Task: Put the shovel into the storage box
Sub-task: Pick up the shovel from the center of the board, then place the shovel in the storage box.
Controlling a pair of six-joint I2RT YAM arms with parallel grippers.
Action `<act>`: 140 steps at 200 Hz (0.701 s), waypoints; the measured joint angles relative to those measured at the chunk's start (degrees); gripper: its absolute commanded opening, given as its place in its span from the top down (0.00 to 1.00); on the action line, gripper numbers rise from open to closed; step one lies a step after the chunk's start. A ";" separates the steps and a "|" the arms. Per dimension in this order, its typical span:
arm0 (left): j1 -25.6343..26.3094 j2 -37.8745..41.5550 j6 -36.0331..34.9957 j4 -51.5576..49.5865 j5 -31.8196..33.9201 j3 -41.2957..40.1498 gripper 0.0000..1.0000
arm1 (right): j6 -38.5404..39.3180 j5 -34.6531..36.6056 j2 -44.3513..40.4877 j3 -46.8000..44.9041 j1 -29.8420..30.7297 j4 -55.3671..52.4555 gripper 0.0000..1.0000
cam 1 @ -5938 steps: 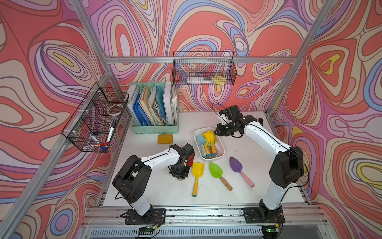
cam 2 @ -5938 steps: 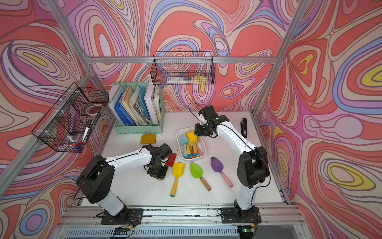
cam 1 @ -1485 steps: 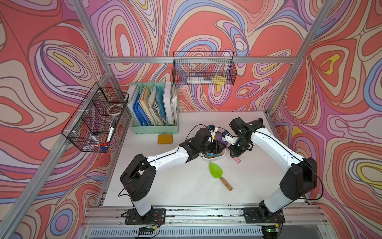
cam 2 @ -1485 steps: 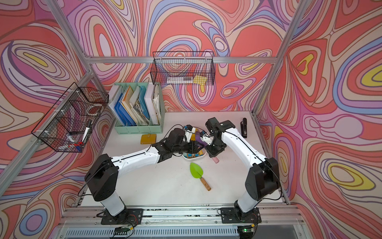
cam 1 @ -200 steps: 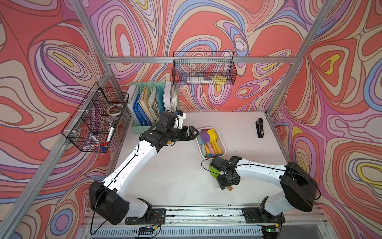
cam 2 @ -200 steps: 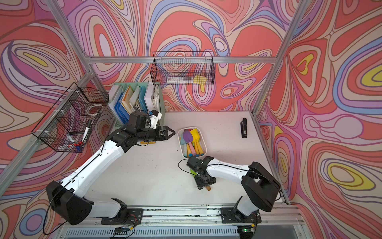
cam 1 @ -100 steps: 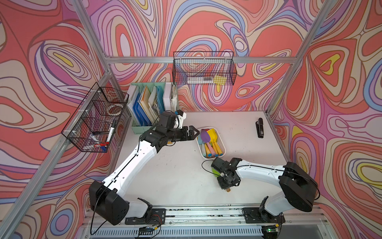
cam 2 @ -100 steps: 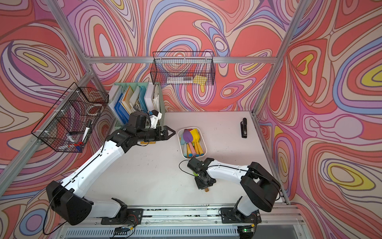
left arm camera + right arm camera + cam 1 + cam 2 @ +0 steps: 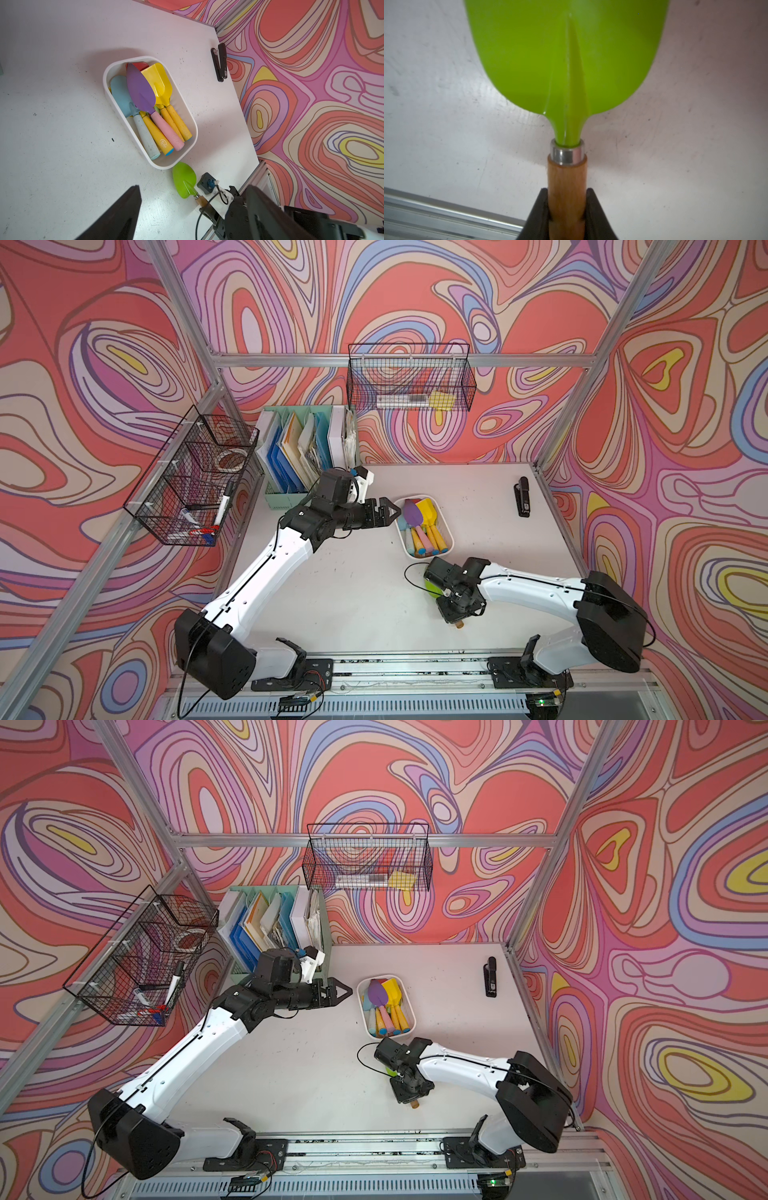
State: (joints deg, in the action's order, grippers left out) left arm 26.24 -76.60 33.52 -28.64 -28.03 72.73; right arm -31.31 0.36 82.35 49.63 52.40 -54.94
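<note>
Right gripper [image 9: 566, 209] has clamped onto green-bladed wooden-handled shovel [image 9: 566, 68] near shallow white plastic storage box [image 9: 188, 116]; left gripper [image 9: 384, 512] spread wide, empty.

You're looking at a lab test cell: aluminium frame [image 9: 582, 398], swirl-printed walls [image 9: 415, 294], a white table [image 9: 353, 593], arms bolted to a front rail [image 9: 415, 668].

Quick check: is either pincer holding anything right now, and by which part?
The right pincer is shut on the green shovel, gripping its wooden handle just behind the metal collar. The left pincer is open and empty, beside the storage box.
</note>
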 measured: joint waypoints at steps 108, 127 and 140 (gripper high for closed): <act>4.02 -4.81 1.14 4.74 -1.57 -1.97 0.25 | -3.91 3.21 -10.82 12.74 0.20 -11.39 1.00; 4.39 -6.58 1.70 6.51 -2.27 -2.54 0.28 | -1.92 3.76 -9.40 17.90 0.20 -11.08 1.00; 4.59 -7.50 2.23 7.41 -2.69 -2.73 0.30 | -0.31 4.13 -7.82 21.22 0.13 -10.84 1.00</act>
State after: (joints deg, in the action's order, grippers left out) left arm 30.83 -84.09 35.75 -21.23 -30.72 70.00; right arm -31.62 4.49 74.52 70.85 52.53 -65.78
